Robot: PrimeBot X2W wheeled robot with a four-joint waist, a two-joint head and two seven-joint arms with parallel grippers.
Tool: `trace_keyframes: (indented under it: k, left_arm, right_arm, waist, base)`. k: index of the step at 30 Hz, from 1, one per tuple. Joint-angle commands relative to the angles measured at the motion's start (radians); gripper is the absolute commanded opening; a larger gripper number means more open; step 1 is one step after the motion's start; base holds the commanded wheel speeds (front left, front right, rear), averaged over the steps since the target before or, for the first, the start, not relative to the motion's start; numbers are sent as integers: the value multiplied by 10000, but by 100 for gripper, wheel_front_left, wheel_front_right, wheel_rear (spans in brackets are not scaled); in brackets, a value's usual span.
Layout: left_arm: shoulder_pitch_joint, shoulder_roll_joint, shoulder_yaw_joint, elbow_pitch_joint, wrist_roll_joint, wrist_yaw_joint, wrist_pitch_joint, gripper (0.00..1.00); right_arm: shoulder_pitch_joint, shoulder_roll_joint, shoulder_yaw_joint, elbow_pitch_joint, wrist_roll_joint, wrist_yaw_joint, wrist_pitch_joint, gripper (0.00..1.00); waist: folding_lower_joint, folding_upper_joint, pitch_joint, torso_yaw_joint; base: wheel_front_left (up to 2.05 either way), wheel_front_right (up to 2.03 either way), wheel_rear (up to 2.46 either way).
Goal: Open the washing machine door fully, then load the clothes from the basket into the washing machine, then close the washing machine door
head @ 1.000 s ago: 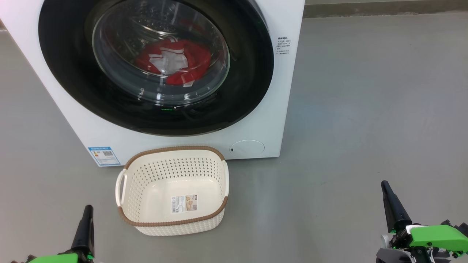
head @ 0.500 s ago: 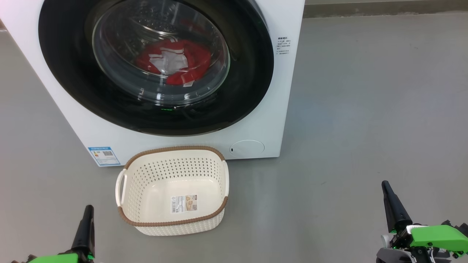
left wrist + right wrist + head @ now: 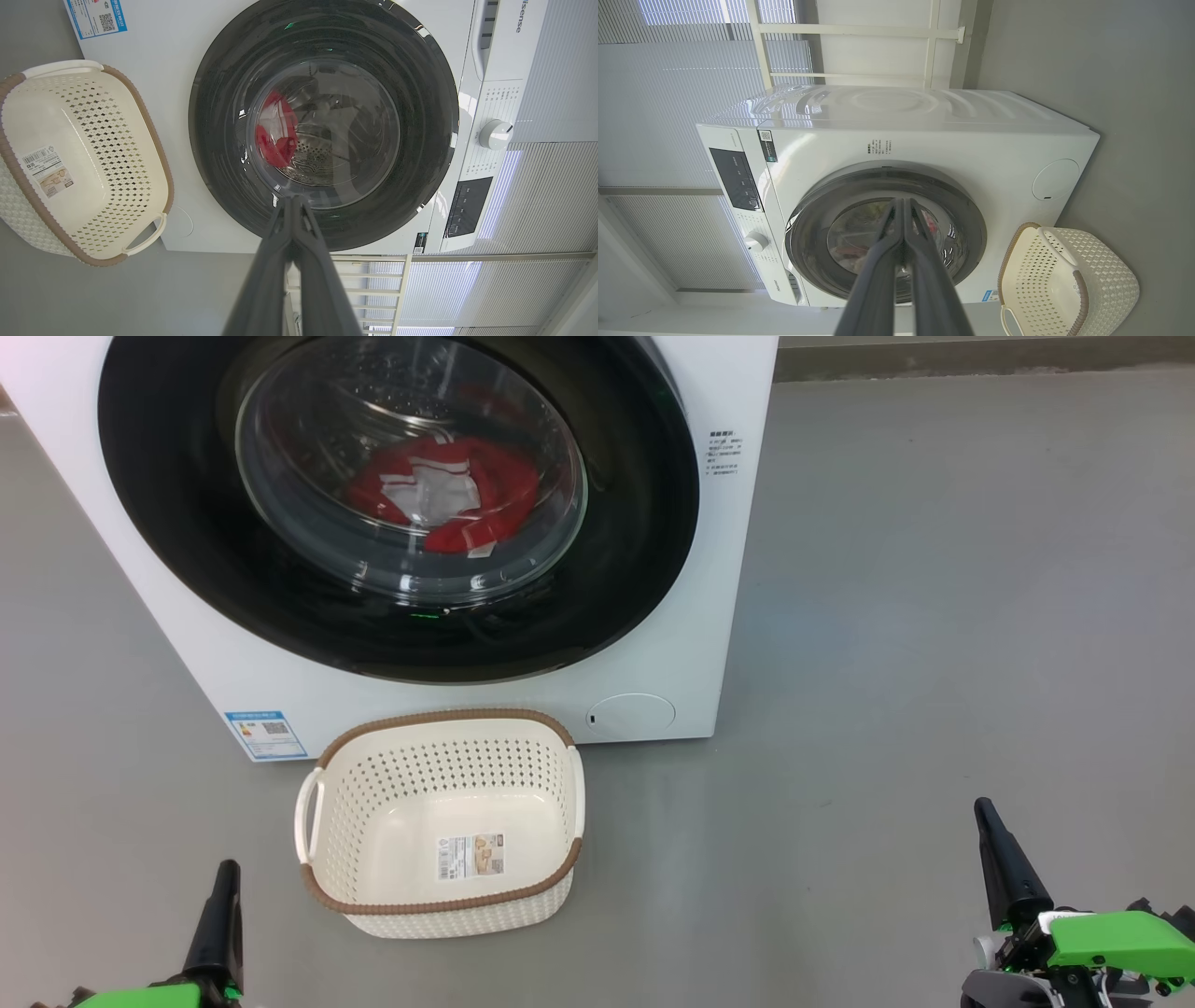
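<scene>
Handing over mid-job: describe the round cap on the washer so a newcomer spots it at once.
Find the white washing machine with its big black door. Below the door, at the front's lower right corner in the head view, beyond the cream basket, is the round cap. It is white with a tiny dark slot, unlike the blue label at the opposite corner.

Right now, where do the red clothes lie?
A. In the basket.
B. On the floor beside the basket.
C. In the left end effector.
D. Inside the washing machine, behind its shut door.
D: the clothes show red through the glass of the shut washing machine door, and the basket holds nothing but its label.
</scene>
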Motion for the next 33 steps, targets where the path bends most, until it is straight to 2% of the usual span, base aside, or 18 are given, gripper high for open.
trace_keyframes:
  k: [1,33]
  left_arm:
    - [-388,144,345,-191,12,-33,53,0]
    - [-392,103,404,-189,60,-33,100,0]
  right_arm:
    - [-103,-7,197,-301,-3,16,38,0]
    - [-106,14,167,-299,-28,16,62,0]
  waist:
    - [0,-1,0,0]
    - [0,-1,0,0]
  base:
    - [0,0,0]
    - [0,0,0]
